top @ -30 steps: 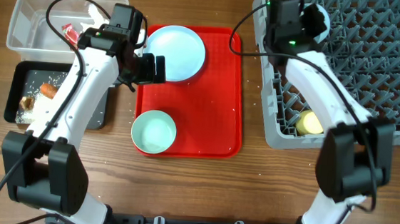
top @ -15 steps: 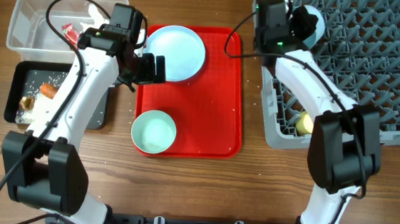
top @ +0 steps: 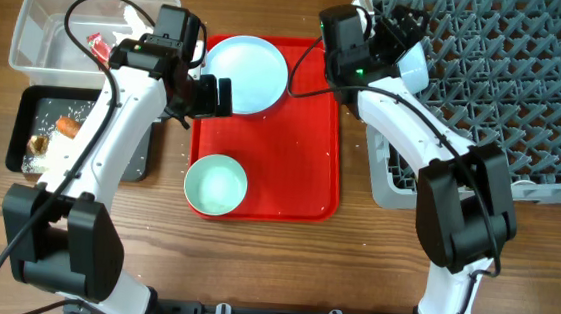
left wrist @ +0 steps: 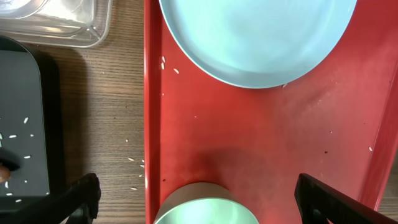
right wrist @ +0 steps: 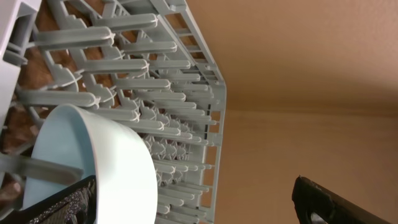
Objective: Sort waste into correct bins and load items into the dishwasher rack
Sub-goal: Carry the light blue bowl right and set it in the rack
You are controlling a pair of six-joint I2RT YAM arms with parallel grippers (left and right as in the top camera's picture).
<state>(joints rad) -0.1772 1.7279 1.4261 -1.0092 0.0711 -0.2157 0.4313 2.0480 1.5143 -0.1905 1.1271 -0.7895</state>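
Observation:
My left gripper (top: 211,94) hangs open over the left edge of the red tray, just short of the pale blue plate (top: 248,71). In the left wrist view the plate (left wrist: 258,37) fills the top, and the mint-green bowl (left wrist: 196,213) sits below between the spread fingers of the gripper (left wrist: 208,202). My right gripper (top: 397,28) is open at the far-left corner of the grey dishwasher rack (top: 527,86). The pale blue bowl (top: 415,65) stands on its side among the pegs. In the right wrist view the bowl (right wrist: 106,168) lies beside one finger of the gripper (right wrist: 199,208).
The clear tub (top: 46,13) holds a red wrapper (top: 99,42). The black tray (top: 120,159) below it holds a carrot (top: 65,125), a brown scrap (top: 37,143) and rice. The red tray (top: 300,159) carries the mint-green bowl (top: 215,184). Rice grains dot the wood (left wrist: 134,160).
The right gripper has gone from shut to open and let go of the pale blue bowl in the rack, and its wrist swung left. The left arm has not moved.

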